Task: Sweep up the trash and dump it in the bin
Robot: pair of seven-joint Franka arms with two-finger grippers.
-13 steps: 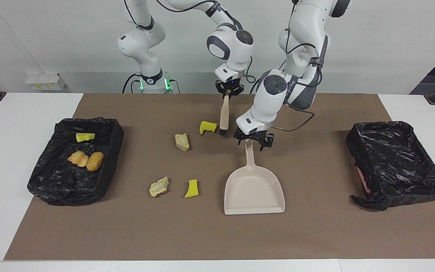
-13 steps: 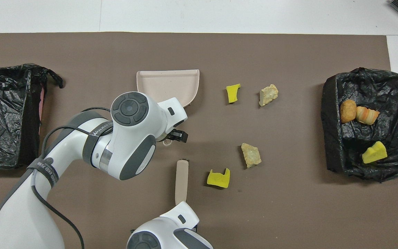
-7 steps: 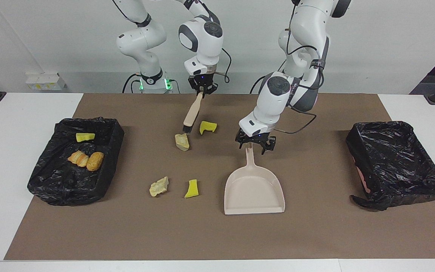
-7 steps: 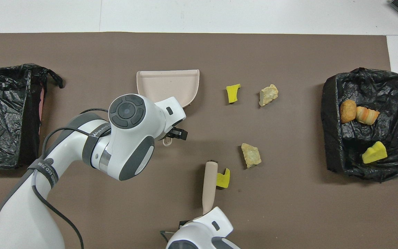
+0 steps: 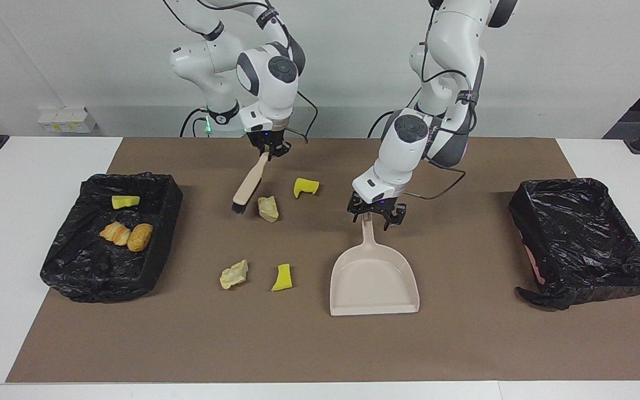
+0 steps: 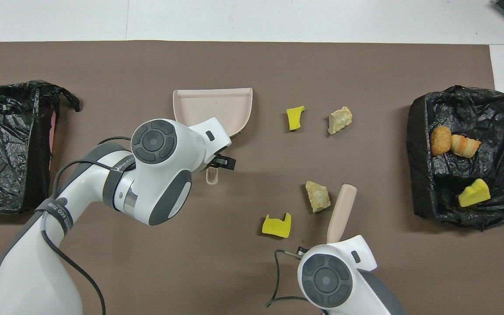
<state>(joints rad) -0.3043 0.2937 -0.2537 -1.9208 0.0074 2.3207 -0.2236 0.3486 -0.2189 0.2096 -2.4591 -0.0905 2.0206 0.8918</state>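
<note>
My right gripper (image 5: 267,150) is shut on the top of the beige brush (image 5: 249,184). The brush slants down, its bristles low beside a beige chunk (image 5: 268,208), on that chunk's side toward the right arm's end. My left gripper (image 5: 374,216) is open, with its fingers on either side of the handle of the beige dustpan (image 5: 374,283), which lies flat on the mat. More loose trash lies on the mat: a yellow sponge piece (image 5: 305,187), another yellow piece (image 5: 282,278) and a second beige chunk (image 5: 234,274).
A black-lined bin (image 5: 75,278) at the right arm's end holds a yellow piece (image 5: 125,201) and two bread-like lumps (image 5: 128,234). A second black-lined bin (image 5: 581,239) stands at the left arm's end. A brown mat (image 5: 464,344) covers the table.
My right arm has swung the brush toward its own end of the table, past the yellow sponge piece and over the beige chunk. My left gripper has settled lower at the dustpan handle.
</note>
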